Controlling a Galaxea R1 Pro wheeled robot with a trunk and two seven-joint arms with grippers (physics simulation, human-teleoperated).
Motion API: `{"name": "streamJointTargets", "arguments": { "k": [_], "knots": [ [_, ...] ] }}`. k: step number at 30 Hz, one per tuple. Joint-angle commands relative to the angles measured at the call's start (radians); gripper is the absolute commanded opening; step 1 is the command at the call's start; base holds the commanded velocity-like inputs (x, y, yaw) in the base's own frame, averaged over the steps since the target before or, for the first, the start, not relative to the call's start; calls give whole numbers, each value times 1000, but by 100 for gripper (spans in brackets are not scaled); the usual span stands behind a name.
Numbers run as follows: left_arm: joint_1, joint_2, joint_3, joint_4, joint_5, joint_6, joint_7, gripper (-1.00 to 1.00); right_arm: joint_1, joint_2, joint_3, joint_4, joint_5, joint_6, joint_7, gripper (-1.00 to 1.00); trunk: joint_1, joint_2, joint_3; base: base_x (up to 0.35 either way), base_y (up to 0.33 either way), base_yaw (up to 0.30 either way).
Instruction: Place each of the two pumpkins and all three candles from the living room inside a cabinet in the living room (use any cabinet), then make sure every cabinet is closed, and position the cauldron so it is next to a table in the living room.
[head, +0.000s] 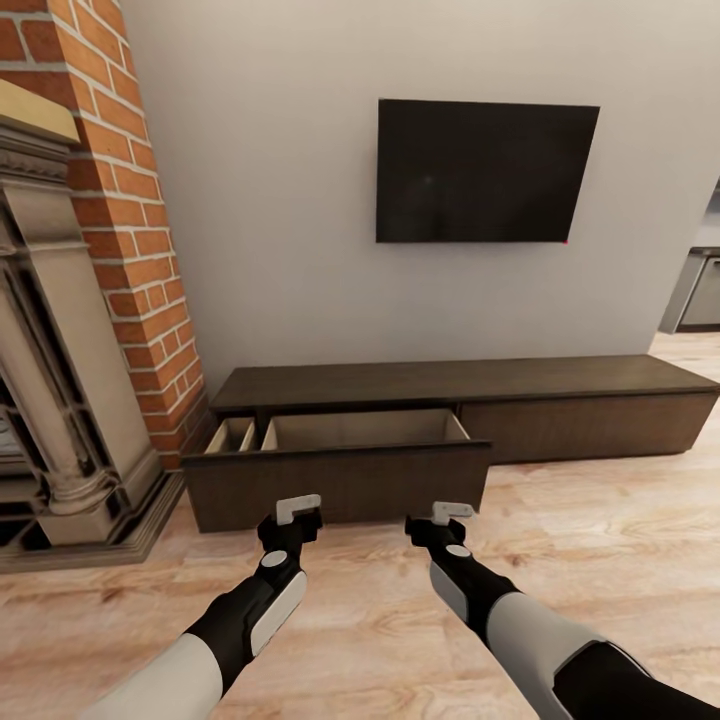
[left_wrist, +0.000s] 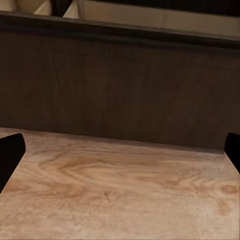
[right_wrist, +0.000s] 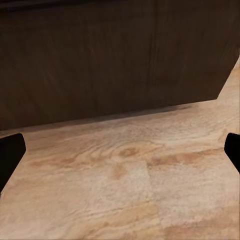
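Observation:
The cabinet (head: 560, 385) is a long low dark-brown console against the wall. Its left drawer (head: 340, 485) is pulled out over the floor, and pale wood interior walls (head: 360, 428) show above the front; the drawer's floor is hidden behind that front. My left gripper (head: 298, 508) and right gripper (head: 452, 512) hover side by side just short of the drawer front, both open and holding nothing. In the left wrist view the drawer front (left_wrist: 120, 85) stands close ahead between the spread fingertips (left_wrist: 10, 152). The right wrist view faces the same dark panel (right_wrist: 110, 55). Pumpkins, candles and cauldron are out of view.
A brick chimney (head: 130, 200) with a carved stone fireplace surround (head: 60, 380) stands at the left, close to the open drawer. A black TV (head: 485, 170) hangs above the cabinet. Light wood floor (head: 600, 560) stretches to the right, with grey kitchen units (head: 700, 290) beyond.

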Motion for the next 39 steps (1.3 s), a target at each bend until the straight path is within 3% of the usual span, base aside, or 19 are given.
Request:
{"name": "streamJointTargets", "arguments": {
  "k": [1,17,25,30,39],
  "knots": [
    [-1,1,-6,0,9,-3,7,100,-1,1,9,0,-10,-6,-4,100,0,0,-1,199,0,0],
    [-1,0,-5,-1,8,-19,8,100,-1,-2,10,-3,-10,-11,-3,100,0,0,-1,25,0,0],
    [-1,-1,-2,-1,12,-19,15,100,-1,-4,9,-3,-10,-15,-3,100,4,-2,-32,0,0,0],
    [-1,-9,2,15,16,-19,18,100,0,-4,10,1,-11,-58,-3,100,6,-3,-51,0,0,0],
    [-1,-24,10,46,15,-22,23,100,1,-4,9,2,-12,-68,-3,100,10,-6,-86,0,0,0]
  ]
}}
